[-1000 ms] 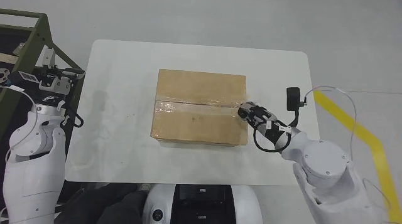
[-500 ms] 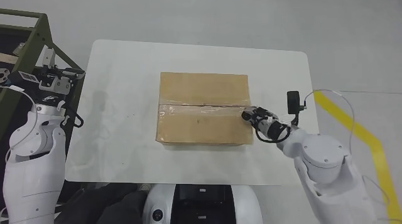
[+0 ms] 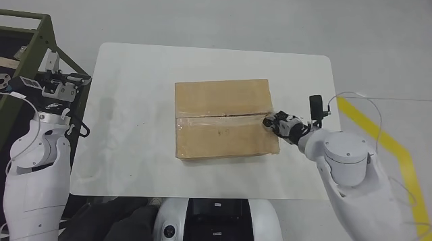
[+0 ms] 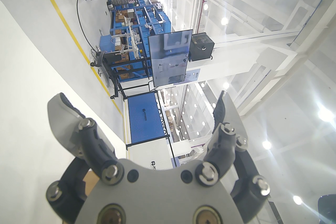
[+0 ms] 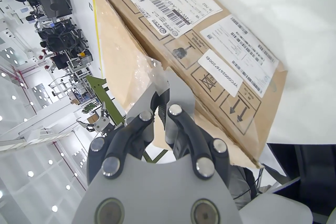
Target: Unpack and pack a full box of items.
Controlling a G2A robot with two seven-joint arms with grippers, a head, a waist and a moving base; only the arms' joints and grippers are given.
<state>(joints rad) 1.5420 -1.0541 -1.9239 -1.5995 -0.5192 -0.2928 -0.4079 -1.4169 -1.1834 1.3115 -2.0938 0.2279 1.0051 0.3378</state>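
Fingers (image 5: 181, 88) of the right gripper (image 5: 162, 86) stand narrow, pressed together on a crinkled end of clear tape (image 5: 151, 70) at the upper edge of the cardboard box (image 5: 210, 51). In the top view this gripper (image 3: 273, 121) sits against the box's right side, level with the taped seam that runs across the lid, and its arm reaches in from the worktop's right front corner.

The box (image 3: 223, 116) lies near the middle of the white worktop (image 3: 128, 146), flap side up, turned slightly out of square with the worktop's edges. The side that faces the right wrist camera carries white shipping labels (image 5: 170, 7) and printed handling marks. One lower corner of that side looks torn and frayed.

The left gripper (image 4: 140, 101) has its fingers (image 4: 68, 117) spread wide with nothing between them, and they point up towards the hall's ceiling lights. Seen from above, it (image 3: 59, 87) hangs just off the worktop's left edge, well apart from the box and beside a green metal frame (image 3: 40, 32). A yellow floor line (image 3: 378, 133) runs past the worktop's right side.
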